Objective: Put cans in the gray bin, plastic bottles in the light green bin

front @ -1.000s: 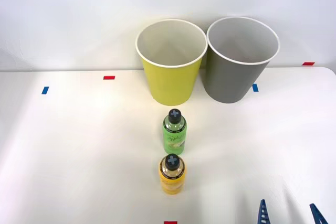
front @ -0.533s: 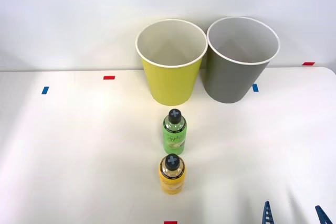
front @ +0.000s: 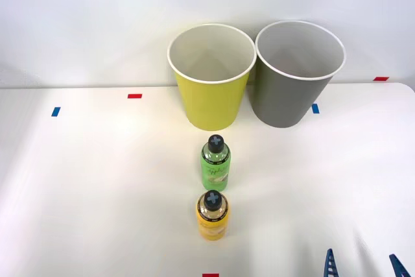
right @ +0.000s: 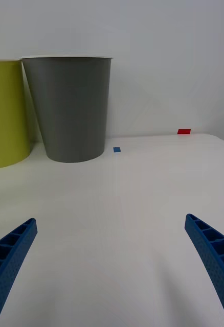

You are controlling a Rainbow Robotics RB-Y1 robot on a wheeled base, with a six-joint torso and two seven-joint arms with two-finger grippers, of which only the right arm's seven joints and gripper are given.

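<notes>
White table [front: 97,180], blue tape mark [front: 56,111] near its left edge, red tape mark [front: 134,96] further in; light green bin [front: 211,82] upright at the back centre, white rim, pale inside; green bottle [front: 215,163] standing just in front of it, black cap up; yellow-orange bottle [front: 212,215] standing nearer the robot, in line with the green one, the two apart; red mark [front: 210,275] at the near edge below them; gray bin [front: 295,76] upright right beside the green bin, sides close or touching, can't tell which; blue mark [front: 315,108] by its base, red mark [front: 380,78] far right; right gripper [front: 363,267] low at the near right corner, fingers [right: 9,255] spread wide, holding nothing, well apart from both bottles.
</notes>
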